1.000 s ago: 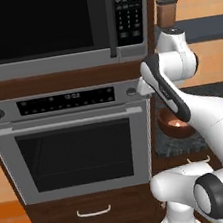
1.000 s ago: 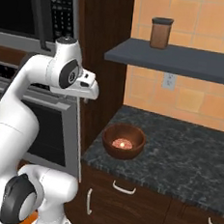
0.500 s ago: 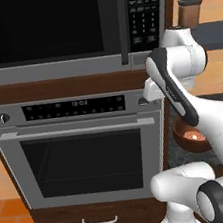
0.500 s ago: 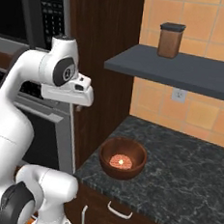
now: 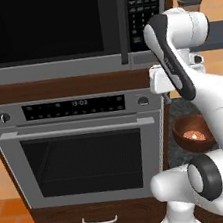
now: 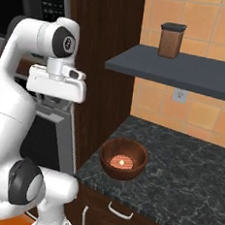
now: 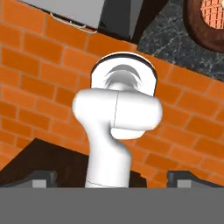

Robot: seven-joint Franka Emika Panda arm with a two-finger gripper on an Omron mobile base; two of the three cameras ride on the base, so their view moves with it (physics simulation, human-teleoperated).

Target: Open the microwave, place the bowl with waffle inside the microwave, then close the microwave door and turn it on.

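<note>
The microwave (image 5: pixel 66 64) sits built in above the wall oven, its black glass door (image 5: pixel 40 25) closed and the keypad (image 5: pixel 140 8) at its right. The reddish-brown bowl (image 6: pixel 123 158) stands on the dark counter with the small tan waffle (image 6: pixel 121 161) inside; it also appears as the bowl (image 5: pixel 193 134) behind my arm and the bowl (image 7: pixel 208 22) in the hand view's top right corner. My gripper (image 6: pixel 56 85) hangs in front of the oven's upper right corner, left of and above the bowl, pointing down. Its fingertips (image 7: pixel 43 178) stand wide apart, open, with nothing held.
The silver wall oven (image 5: pixel 83 148) fills the space below the microwave, with a drawer (image 5: pixel 99 219) under it. A brown canister (image 6: pixel 171 39) stands on the grey shelf (image 6: pixel 186 70) above the granite counter (image 6: pixel 191 175). The floor is orange brick (image 7: pixel 39 87).
The whole picture has shifted: the base has driven, so oven, microwave and bowl appear larger and lower. The gripper stays open; the door stays closed.
</note>
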